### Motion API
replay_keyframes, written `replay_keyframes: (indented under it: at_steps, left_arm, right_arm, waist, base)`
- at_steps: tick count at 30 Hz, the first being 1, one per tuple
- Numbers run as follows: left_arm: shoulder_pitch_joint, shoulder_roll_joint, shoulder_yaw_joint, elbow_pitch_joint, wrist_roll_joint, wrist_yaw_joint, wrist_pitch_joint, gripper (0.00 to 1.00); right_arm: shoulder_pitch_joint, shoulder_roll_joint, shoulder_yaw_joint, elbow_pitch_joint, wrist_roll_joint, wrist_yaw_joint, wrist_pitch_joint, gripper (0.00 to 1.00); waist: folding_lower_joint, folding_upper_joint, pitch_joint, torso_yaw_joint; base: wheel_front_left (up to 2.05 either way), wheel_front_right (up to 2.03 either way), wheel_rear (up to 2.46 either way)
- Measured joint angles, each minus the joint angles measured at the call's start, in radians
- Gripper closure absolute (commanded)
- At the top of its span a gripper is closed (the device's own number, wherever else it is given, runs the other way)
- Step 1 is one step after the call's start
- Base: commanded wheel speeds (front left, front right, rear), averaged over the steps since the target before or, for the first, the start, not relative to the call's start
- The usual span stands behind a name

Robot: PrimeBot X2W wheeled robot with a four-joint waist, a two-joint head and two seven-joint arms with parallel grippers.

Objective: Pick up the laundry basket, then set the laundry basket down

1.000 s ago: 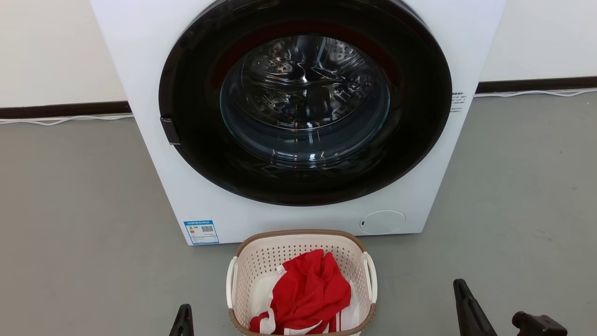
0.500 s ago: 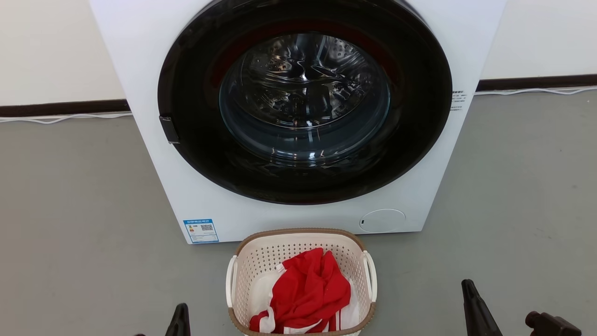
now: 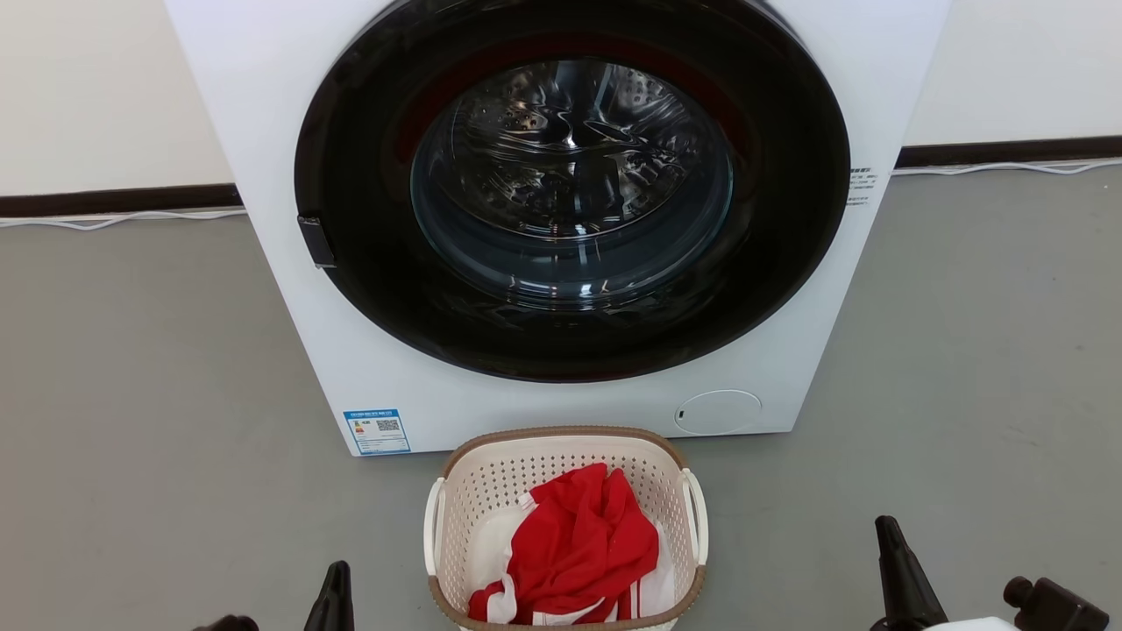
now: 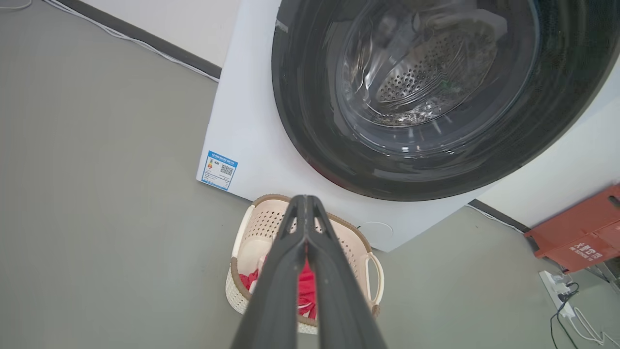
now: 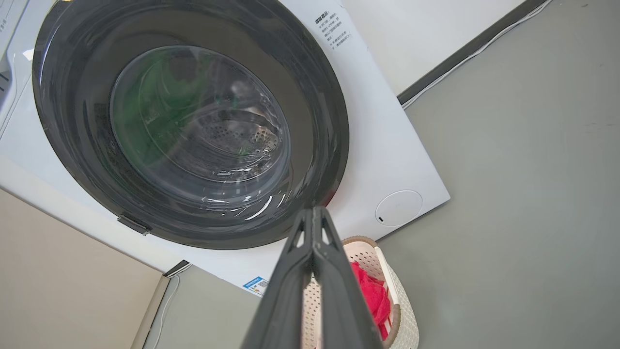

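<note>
Our left claw (image 4: 305,201) and right claw (image 5: 315,213), both pressed together, flank the basket (image 3: 561,432); unless we spread them, we may shove it, not grip it.

bright even light, sharp, reflections on door glass (image 3: 570,175)

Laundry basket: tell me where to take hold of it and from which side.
Best take the laundry basket by its white loop handles: left tool on the left handle, right tool on the right handle, each from its outer side. The loops stand off the side walls; red clothing lies inside.
</note>
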Motion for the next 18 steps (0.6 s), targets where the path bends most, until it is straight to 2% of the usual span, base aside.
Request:
replay_keyframes:
  at_steps: [18]
  left_arm:
    - [-0.048, 0.002, 0.028, 0.029, -0.215, -0.045, 0.044, 1.00]
  right_arm:
    - [-0.040, -0.002, -0.024, 0.001, 0.195, 0.000, 0.044, 1.00]
  waist:
    - [0.0000, 0.0000, 0.006, -0.001]
  base:
    - [0.00, 0.00, 0.00]
